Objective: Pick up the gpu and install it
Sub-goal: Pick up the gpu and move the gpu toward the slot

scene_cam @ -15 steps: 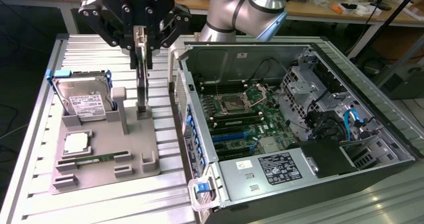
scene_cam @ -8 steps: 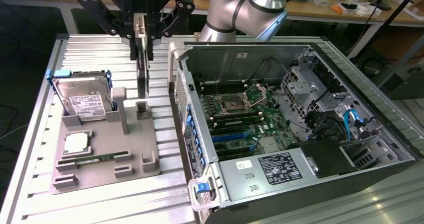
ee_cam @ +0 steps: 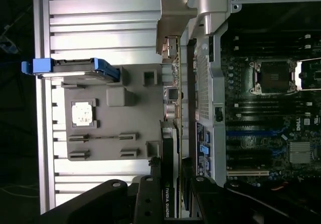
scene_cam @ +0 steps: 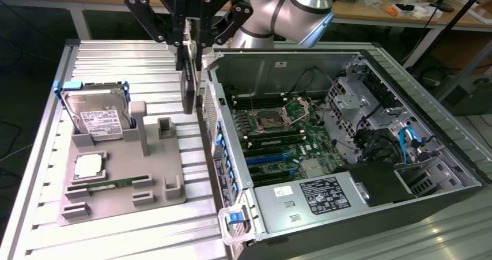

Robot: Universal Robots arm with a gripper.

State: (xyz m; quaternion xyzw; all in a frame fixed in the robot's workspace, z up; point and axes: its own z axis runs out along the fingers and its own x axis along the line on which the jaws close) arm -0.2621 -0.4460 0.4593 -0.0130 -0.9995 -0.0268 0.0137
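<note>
Overhead, the arm points straight down with its gripper [scene_cam: 190, 40] clamped on the gpu [scene_cam: 188, 84], which hangs edge-on above the surface [scene_cam: 115, 52] just beside the open computer case [scene_cam: 261, 70], its edge reading NVIDIA QUADRO.

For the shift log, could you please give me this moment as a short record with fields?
gripper: shut on the gpu
gpu: held on edge, silver bracket at its far end, outside the computer case, in no slot
position: between the grey fixture tray and the case
hard drive: upright in the tray, blue caddy
CPU: flat on the tray
memory stick: lying in the tray
case: side open, motherboard exposed
</note>
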